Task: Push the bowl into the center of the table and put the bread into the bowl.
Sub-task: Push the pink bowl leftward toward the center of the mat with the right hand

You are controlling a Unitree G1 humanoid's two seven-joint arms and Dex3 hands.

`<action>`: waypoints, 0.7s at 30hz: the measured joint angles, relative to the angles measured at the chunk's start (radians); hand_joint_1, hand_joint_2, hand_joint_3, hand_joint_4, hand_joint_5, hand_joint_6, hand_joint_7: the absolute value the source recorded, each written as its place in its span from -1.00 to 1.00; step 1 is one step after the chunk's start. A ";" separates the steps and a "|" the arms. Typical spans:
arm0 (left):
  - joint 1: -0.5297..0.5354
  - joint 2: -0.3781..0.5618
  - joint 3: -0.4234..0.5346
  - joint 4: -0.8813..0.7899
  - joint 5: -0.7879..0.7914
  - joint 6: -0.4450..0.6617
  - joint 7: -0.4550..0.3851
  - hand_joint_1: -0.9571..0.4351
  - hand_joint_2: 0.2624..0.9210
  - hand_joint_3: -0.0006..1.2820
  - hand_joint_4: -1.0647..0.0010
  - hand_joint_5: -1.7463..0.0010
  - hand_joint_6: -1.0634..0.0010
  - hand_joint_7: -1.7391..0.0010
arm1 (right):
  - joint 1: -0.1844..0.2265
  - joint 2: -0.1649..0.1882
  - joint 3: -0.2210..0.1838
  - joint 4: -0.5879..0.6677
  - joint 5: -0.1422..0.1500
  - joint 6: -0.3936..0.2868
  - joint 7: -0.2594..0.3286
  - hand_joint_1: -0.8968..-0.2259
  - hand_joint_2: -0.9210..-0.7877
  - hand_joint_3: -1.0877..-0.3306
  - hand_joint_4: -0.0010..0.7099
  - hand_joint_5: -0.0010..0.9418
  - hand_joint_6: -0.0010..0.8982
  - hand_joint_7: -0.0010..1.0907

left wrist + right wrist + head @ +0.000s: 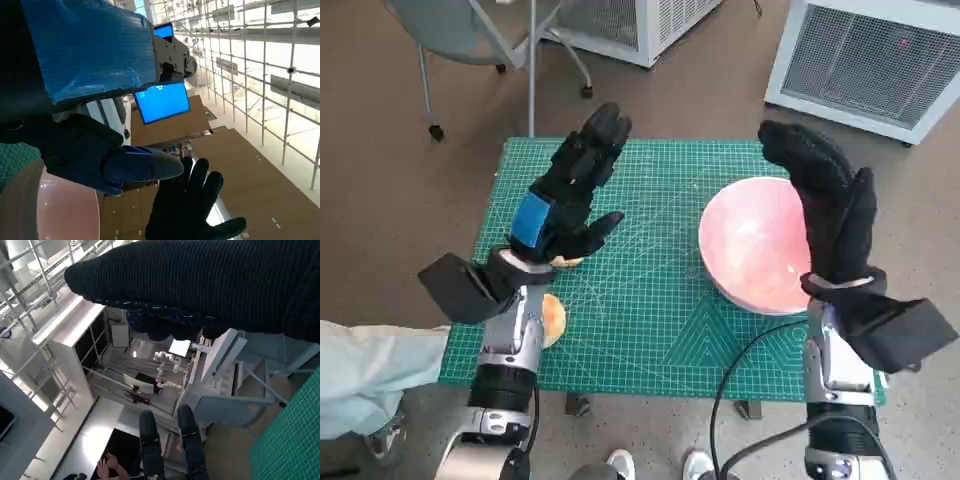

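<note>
A pink bowl [757, 247] stands on the right part of the green cutting mat [650, 320]; the left wrist view shows it too [60, 210]. My right hand [828, 205] is raised over the bowl's right rim, fingers stretched out and holding nothing; whether it touches the rim I cannot tell. The tan bread [553, 318] lies near the mat's left edge, mostly hidden under my left wrist. My left hand [570, 190] hovers above the mat's left half with fingers spread and nothing in it. The left wrist view also catches the right glove [195, 210].
A chair [470, 30] stands on the floor beyond the table's far left corner. White grilled units [870, 60] stand at the back right. A black cable [740, 370] runs off the table's near edge. Feet [655, 465] show below the table.
</note>
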 measured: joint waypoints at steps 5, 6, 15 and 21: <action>-0.003 0.000 0.000 0.005 0.000 -0.003 0.000 -0.51 1.00 -0.50 0.83 1.00 0.66 0.99 | 0.001 -0.008 -0.007 0.000 0.000 -0.011 -0.001 -0.33 -1.00 -0.05 -0.48 -0.99 -0.98 -0.04; -0.004 0.000 0.000 0.007 0.000 -0.004 0.000 -0.51 1.00 -0.50 0.83 1.00 0.66 0.99 | 0.002 -0.008 -0.009 0.000 0.000 -0.014 -0.002 -0.33 -1.00 -0.05 -0.48 -0.99 -0.98 -0.04; -0.006 0.000 0.001 0.008 -0.001 -0.005 -0.001 -0.51 1.00 -0.50 0.84 1.00 0.66 0.99 | 0.004 -0.012 -0.022 0.002 -0.003 -0.029 -0.015 -0.34 -1.00 -0.05 -0.47 -0.99 -0.98 -0.04; -0.008 0.000 0.002 0.010 -0.001 -0.007 -0.001 -0.51 1.00 -0.50 0.83 1.00 0.66 0.99 | 0.007 -0.014 -0.027 0.002 -0.011 -0.037 -0.024 -0.34 -1.00 -0.04 -0.47 -0.99 -0.98 -0.04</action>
